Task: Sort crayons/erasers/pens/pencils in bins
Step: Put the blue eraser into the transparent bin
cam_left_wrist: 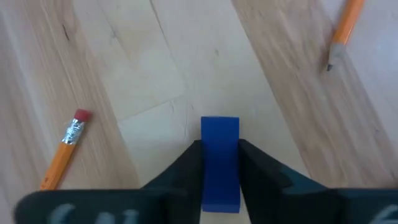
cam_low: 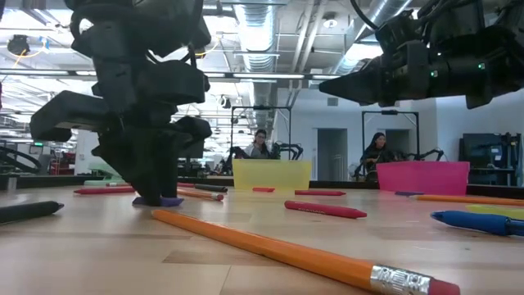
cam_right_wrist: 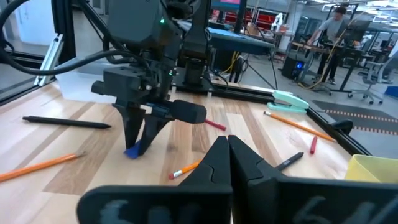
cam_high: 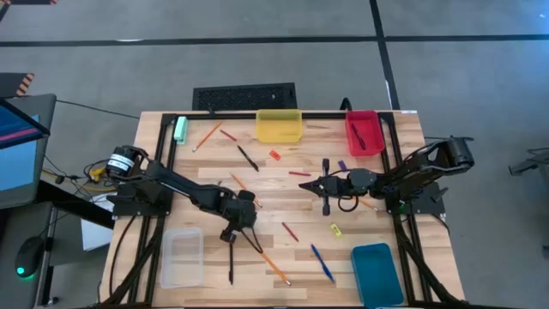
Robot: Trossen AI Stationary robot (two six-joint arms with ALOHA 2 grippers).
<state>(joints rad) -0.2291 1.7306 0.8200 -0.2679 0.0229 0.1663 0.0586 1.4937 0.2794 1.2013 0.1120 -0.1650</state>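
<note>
Wooden desk (cam_high: pixel 283 184) fills the middle of the high view, with grey floor all round it. Left hand (cam_high: pixel 228 233) is down at the boards, lower left of centre, and the left wrist view shows its fingers (cam_left_wrist: pixel 186 168) clamped on a blue eraser (cam_left_wrist: pixel 219 163) that stands between them and pokes out past the tips. In the low view that eraser (cam_low: pixel 168 201) touches the desk under the dark hand. Right hand (cam_high: pixel 307 184) hangs just right of centre, above the surface, its fingers pressed together with nothing between them. Clear bin (cam_high: pixel 181 257) sits lower left, just beside the left hand; teal bin (cam_high: pixel 377 272) lower right; yellow bin (cam_high: pixel 279 126) and red bin (cam_high: pixel 364 132) along the top edge. A yellow eraser (cam_high: pixel 335 229) lies below the right hand. Pencils, pens and crayons lie scattered about.
</note>
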